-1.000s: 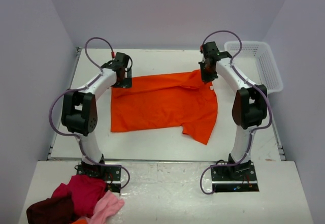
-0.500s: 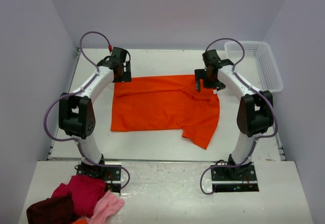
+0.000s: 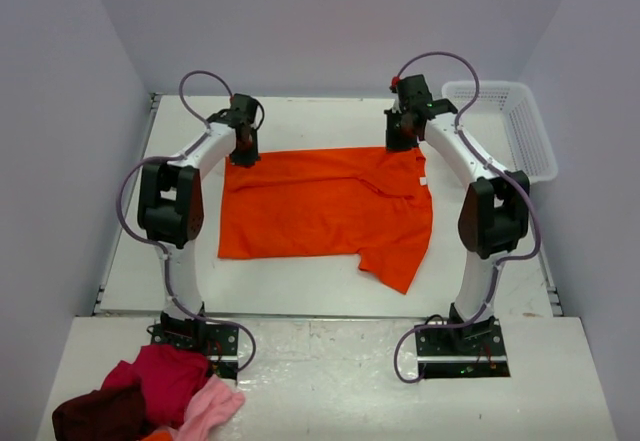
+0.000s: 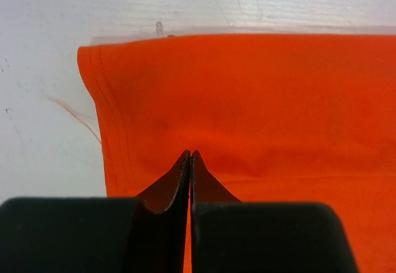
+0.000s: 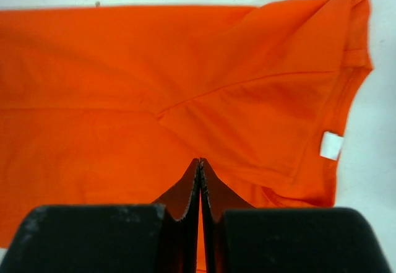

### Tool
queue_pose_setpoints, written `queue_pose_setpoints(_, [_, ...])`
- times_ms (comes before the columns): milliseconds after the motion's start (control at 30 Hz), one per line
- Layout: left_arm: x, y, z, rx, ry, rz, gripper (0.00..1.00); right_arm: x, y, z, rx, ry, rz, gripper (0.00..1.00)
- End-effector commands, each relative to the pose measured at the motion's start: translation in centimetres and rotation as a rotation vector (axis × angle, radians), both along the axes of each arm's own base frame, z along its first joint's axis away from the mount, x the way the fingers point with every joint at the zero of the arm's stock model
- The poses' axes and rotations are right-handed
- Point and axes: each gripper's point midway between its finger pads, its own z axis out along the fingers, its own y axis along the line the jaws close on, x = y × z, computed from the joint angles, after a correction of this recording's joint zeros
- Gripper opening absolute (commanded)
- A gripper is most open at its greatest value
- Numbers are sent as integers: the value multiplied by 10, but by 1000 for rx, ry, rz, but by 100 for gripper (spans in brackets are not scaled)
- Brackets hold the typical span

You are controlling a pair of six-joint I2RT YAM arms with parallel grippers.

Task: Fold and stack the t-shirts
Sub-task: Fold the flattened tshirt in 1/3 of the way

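Note:
One bright orange t-shirt (image 3: 320, 206) lies spread flat on the white table (image 3: 300, 281), a sleeve pointing to the near right. My left gripper (image 3: 243, 146) is low over the shirt's far left corner. In the left wrist view its tips (image 4: 190, 153) are shut together above the t-shirt (image 4: 247, 99), with a small crease beside them. My right gripper (image 3: 400, 139) sits at the far right, near the neck. Its tips (image 5: 200, 160) are shut above the t-shirt (image 5: 124, 69), left of the white label (image 5: 331, 145).
A white plastic basket (image 3: 510, 121) stands at the far right corner of the table. A pile of red, maroon and pink clothes (image 3: 150, 391) lies on the near ledge left of the left arm's base. Grey walls close in on three sides.
Both grippers have closed at the shirt's far edge. The right one opened, shifted a little and shut again. The sleeve now lies flat.

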Motion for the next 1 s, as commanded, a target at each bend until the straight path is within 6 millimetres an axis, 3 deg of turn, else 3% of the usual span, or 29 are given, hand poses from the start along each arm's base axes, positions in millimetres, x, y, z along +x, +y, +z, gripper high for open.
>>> queue_pose_setpoints(0, [23,5,23,-25,-57,20,0,-5,21,-1,108,2,46,0])
queue_pose_setpoints(100, [20,18,15,14,-26,43,0,-10,20,-13,95,38,43,0])
queue_pose_setpoints(333, [-8,22,-6,14,45,47,0,-14,12,-18,61,47,25,0])
queue_pose_setpoints(567, [-23,20,-12,-8,59,37,0,-17,9,-13,58,30,15,0])
queue_pose_setpoints(800, [-39,29,-40,40,145,70,0,-20,8,-3,60,15,15,0])
queue_pose_setpoints(967, [-32,37,-26,70,81,98,0,-23,5,-16,43,36,20,0])
